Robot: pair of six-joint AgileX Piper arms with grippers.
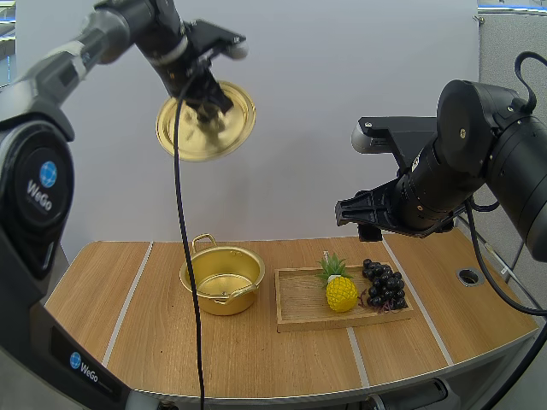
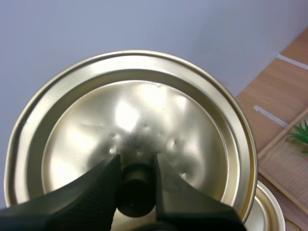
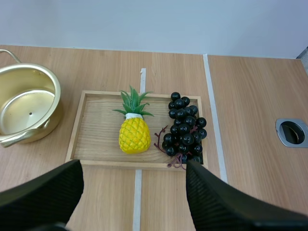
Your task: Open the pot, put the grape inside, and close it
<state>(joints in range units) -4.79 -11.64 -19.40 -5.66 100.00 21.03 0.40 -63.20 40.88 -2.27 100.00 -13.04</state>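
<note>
A gold pot [image 1: 221, 278] stands open on the table, seen also in the right wrist view [image 3: 28, 107]. Its gold lid [image 1: 206, 121] hangs high above the table, tilted, and my left gripper [image 1: 205, 107] is shut on the lid's black knob [image 2: 137, 190]. The lid [image 2: 134, 130] shows large in the left wrist view, with the fingers [image 2: 103, 187] pinching the knob. A bunch of dark grapes [image 1: 384, 284] lies at the right end of a wooden tray [image 1: 299, 299]. My right gripper [image 3: 134, 192] hovers open above the tray's front edge, over the grapes [image 3: 185, 130].
A yellow toy pineapple [image 1: 340, 289] lies in the tray beside the grapes [image 3: 133, 127]. A round metal grommet [image 1: 468, 276] is set in the table at the right. Bare wood lies left of the pot and along the front edge.
</note>
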